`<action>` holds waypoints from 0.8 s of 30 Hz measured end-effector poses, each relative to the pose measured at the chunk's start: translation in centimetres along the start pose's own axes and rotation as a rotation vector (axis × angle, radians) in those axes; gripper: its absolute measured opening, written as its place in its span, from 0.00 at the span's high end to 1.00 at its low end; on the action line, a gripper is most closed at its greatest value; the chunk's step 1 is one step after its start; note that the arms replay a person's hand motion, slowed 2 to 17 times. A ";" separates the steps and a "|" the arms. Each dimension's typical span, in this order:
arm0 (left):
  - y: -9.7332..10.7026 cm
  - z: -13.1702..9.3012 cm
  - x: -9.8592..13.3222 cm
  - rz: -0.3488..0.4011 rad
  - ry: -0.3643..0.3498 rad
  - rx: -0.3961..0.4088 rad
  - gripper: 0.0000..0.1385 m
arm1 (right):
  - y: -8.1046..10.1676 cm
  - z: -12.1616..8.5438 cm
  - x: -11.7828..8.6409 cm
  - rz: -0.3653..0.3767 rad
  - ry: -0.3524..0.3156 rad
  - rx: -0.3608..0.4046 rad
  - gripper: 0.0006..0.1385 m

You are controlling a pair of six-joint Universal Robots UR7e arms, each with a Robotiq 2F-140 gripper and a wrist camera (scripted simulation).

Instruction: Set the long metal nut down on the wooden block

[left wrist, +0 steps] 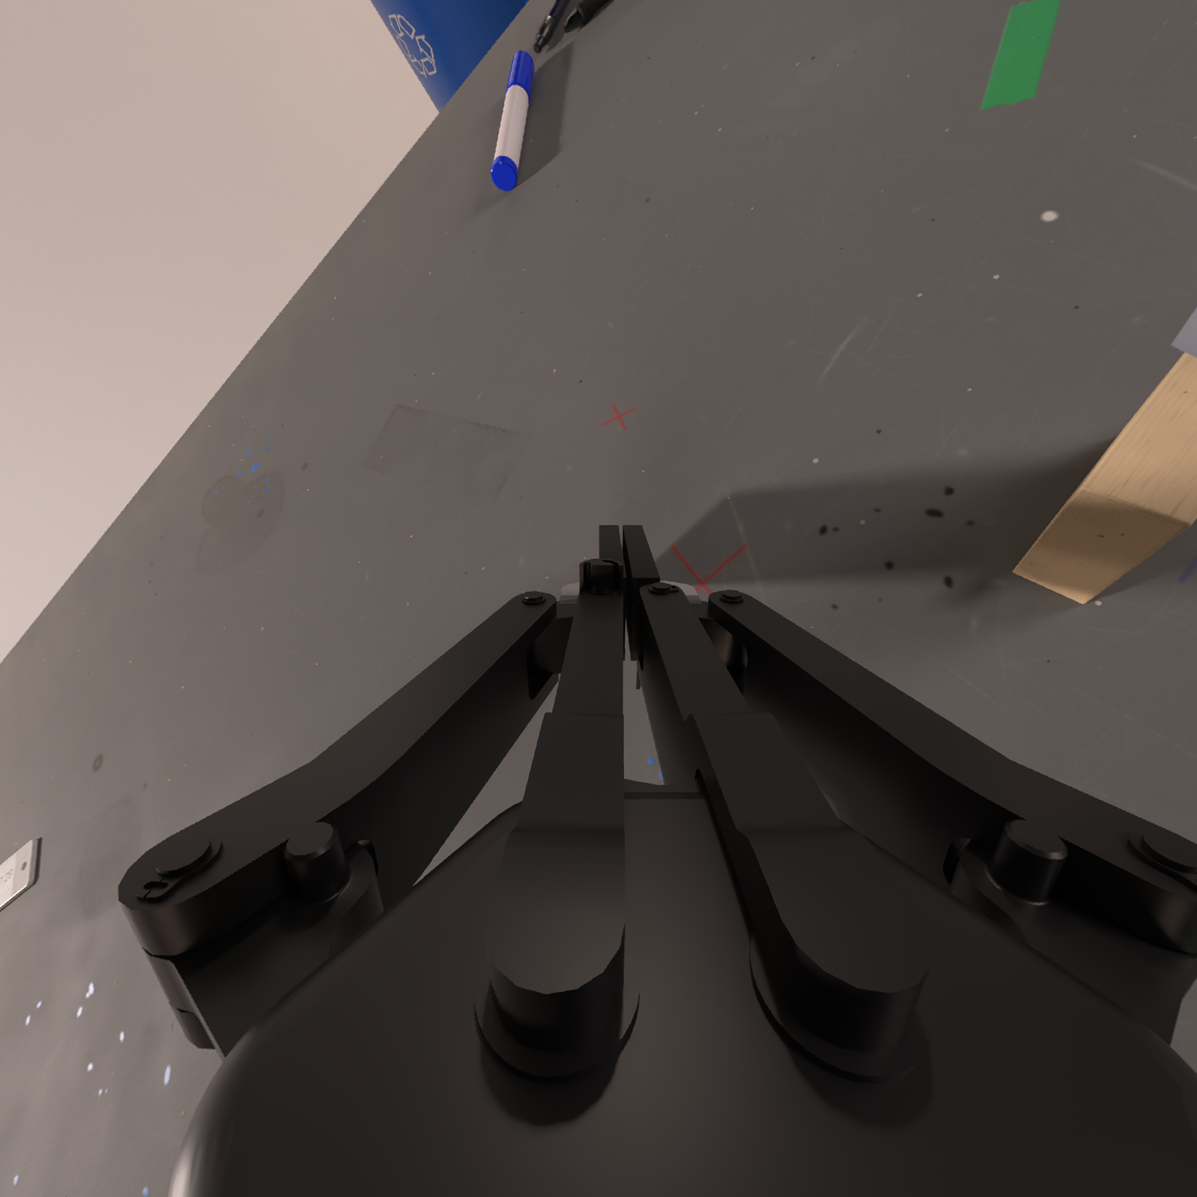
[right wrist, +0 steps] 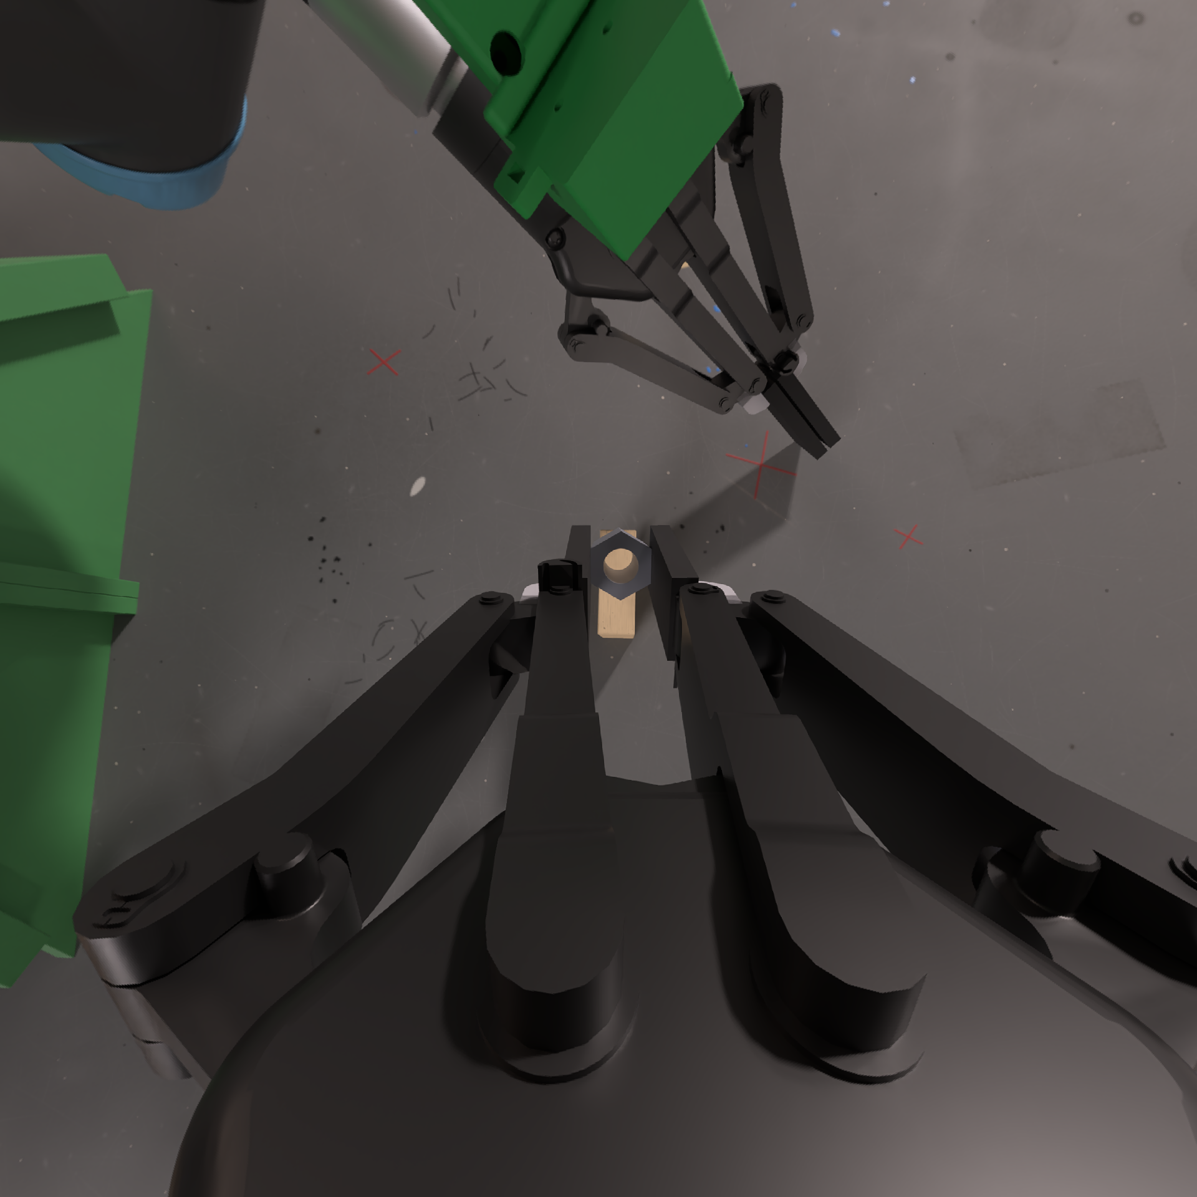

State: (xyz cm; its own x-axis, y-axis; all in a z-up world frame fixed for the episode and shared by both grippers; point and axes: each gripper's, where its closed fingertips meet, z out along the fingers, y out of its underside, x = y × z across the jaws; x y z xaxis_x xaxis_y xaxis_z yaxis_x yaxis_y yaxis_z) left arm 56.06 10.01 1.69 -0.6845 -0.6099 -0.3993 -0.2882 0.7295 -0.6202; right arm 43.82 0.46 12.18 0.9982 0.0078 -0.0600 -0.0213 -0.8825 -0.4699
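A: So we've got the long metal nut (right wrist: pixel 620 565) pinched in our right pincer (right wrist: pixel 620 541), hole facing the camera, directly above the wooden block (right wrist: pixel 615 622) lying on the bench (right wrist: pixel 971 648).

B: Yep, and our left pincer (left wrist: pixel 625 544) is fully closed on nothing, hovering over the bench; a blue marker (left wrist: pixel 513 123) lies near its far edge.
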 end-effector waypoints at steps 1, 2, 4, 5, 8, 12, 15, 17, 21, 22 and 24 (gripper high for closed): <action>0.0 0.0 0.0 0.001 -0.001 0.000 0.99 | 0.1 0.2 0.0 -0.001 0.005 -0.010 0.83; 0.0 0.0 0.0 0.003 -0.002 0.000 0.99 | 0.2 0.3 0.0 -0.001 0.009 -0.019 0.83; 0.0 0.0 0.0 0.004 -0.004 -0.001 0.99 | 0.3 0.6 0.0 -0.001 0.014 -0.033 0.83; 0.0 0.0 0.0 0.003 -0.004 -0.002 0.99 | 0.3 0.7 -0.1 -0.002 0.014 -0.038 0.83; 0.0 0.0 0.0 0.001 -0.004 -0.003 0.99 | 0.2 0.9 -0.3 -0.005 0.016 -0.048 0.83; 0.0 0.0 -0.1 0.001 -0.006 -0.003 0.99 | 0.3 1.2 -0.2 -0.012 0.047 -0.074 0.83; 0.0 0.0 -0.1 0.002 -0.008 -0.005 0.99 | 0.5 1.3 -0.2 -0.012 0.064 -0.092 0.83; 0.0 0.0 -0.1 0.006 -0.011 -0.006 0.99 | 0.6 1.3 -0.2 -0.010 0.074 -0.103 0.83; 0.0 0.0 0.0 0.018 -0.019 -0.011 0.99 | 0.6 1.1 -0.1 -0.008 0.098 -0.118 0.83; 0.0 0.0 0.0 0.021 -0.021 -0.012 0.99 | 0.6 1.0 -0.1 -0.009 0.101 -0.121 0.83; 0.0 0.0 0.0 0.026 -0.025 -0.014 0.99 | 0.6 0.9 -0.1 -0.014 0.104 -0.129 0.83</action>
State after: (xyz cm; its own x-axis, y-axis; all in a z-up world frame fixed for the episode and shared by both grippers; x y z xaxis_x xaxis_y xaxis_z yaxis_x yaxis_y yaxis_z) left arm 56.12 10.01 1.69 -0.6748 -0.5985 -0.4319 -0.2803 0.7491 -0.6002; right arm 43.62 0.33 11.11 0.9989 -0.0226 0.0407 -0.0068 -0.9356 -0.3530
